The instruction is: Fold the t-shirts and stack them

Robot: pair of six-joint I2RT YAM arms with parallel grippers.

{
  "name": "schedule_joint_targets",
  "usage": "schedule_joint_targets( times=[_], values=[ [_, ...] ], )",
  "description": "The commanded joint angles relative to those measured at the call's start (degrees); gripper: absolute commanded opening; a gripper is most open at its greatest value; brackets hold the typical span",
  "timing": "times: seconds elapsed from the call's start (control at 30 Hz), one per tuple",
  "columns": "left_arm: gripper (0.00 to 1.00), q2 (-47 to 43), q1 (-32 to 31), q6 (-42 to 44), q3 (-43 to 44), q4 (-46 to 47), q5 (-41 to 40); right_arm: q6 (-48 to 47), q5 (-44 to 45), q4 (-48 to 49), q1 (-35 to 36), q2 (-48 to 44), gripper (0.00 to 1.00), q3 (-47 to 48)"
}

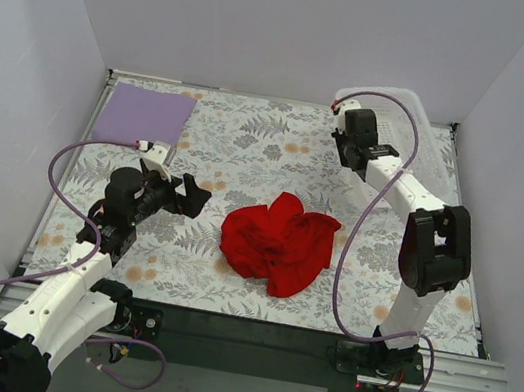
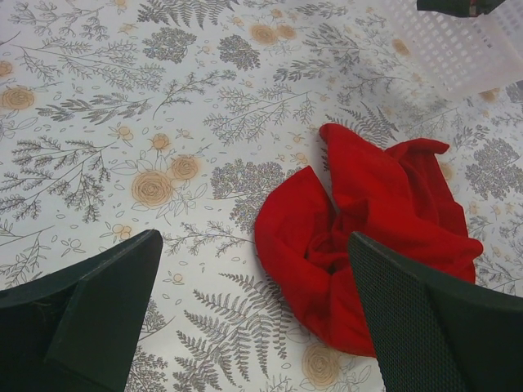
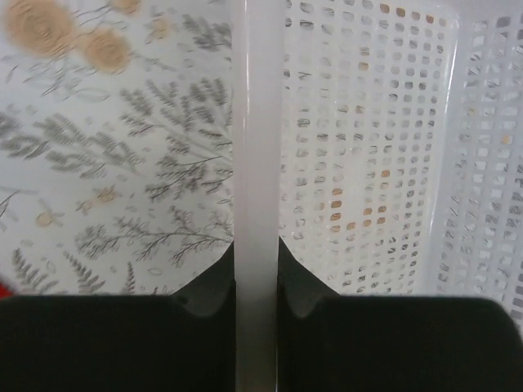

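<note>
We see right gripper (image 3: 256, 282) pinched on the white mesh basket (image 3: 368, 163) rim. Left gripper (image 2: 253, 243) spread wide, holding nothing, just left of crumpled red t-shirt (image 1: 279, 242) mid-table (image 1: 251, 143). Lavender t-shirt (image 1: 144, 114) flat, far-left corner.

1. The basket (image 1: 433, 145) is partly hidden by the right arm (image 1: 400, 190), and the left wrist view crops it at the corner.
2. The lower right fold of the red t-shirt (image 2: 368, 229) is hidden behind one of the left gripper's (image 2: 253, 237) jaws.
</note>
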Motion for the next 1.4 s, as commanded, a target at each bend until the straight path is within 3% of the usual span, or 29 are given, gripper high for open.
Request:
schedule_joint_targets(
  times=[0.0, 0.17, 0.43, 0.53, 0.57, 0.67, 0.73, 0.83, 0.93, 1.03, 1.07, 1.17, 1.27, 1.37],
  values=[
    [0.96, -0.9, 0.1, 0.3, 1.1, 0.7, 1.0, 7.5, 19.6, 10.4, -0.4, 0.5, 0.01, 0.7],
    [0.96, -0.7, 0.1, 0.4, 1.1, 0.8, 0.9, 5.8, 26.1, 10.7, -3.3, 8.7, 0.01, 7.5],
    [0.96, 0.0, 0.1, 0.4, 1.1, 0.7, 1.0, 2.9, 27.5, 10.7, -7.4, 15.7, 0.01, 15.7],
    [0.96, 0.4, 0.1, 0.4, 1.1, 0.7, 1.2, 1.5, 24.9, 10.9, -8.5, 16.3, 0.22, 16.8],
    [0.96, 0.5, 0.1, 0.4, 1.1, 0.7, 1.3, 0.2, 22.8, 10.9, -8.5, 16.2, 0.50, 16.9],
    [0.96, 0.4, 0.1, 0.4, 1.1, 0.7, 1.8, -1.5, 17.4, 11.0, -7.8, 13.5, 0.90, 15.3],
    [0.96, 0.3, 0.1, 0.3, 1.1, 0.9, 2.6, -3.7, 14.7, 11.0, -7.2, 10.2, 0.97, 14.0],
    [0.96, 0.3, 0.1, -0.1, 0.9, 1.6, 5.2, -9.6, 8.1, 10.7, -5.6, 3.2, 0.98, 9.8],
    [0.97, 1.1, 0.1, -1.0, 0.4, 1.7, 10.3, -18.2, -5.5, 5.5, -3.9, -6.4, 0.98, 4.3],
    [0.97, 2.3, 0.0, -3.5, 0.7, 4.5, 14.8, -25.2, -26.4, -3.4, -4.0, -15.8, 0.98, -1.1],
    [0.97, 2.6, -0.3, -4.0, 0.5, 5.2, 18.2, -27.5, -39.0, -6.0, -4.0, -18.1, 0.98, -2.4],
    [0.93, 4.3, -1.0, -7.2, 1.1, 6.7, 24.1, -36.6, -61.6, -14.5, -4.0, -26.4, 0.98, -11.1],
    [0.82, 7.4, -2.8, -8.9, 2.6, 6.7, 26.1, -37.7, -69.6, -14.9, -4.0, -33.2, 0.98, -21.9],
    [0.75, 10.0, -8.0, -8.3, 5.9, 4.0, 24.1, -36.5, -66.3, -14.0, -4.9, -37.1, 0.97, -29.1]
  ],
)
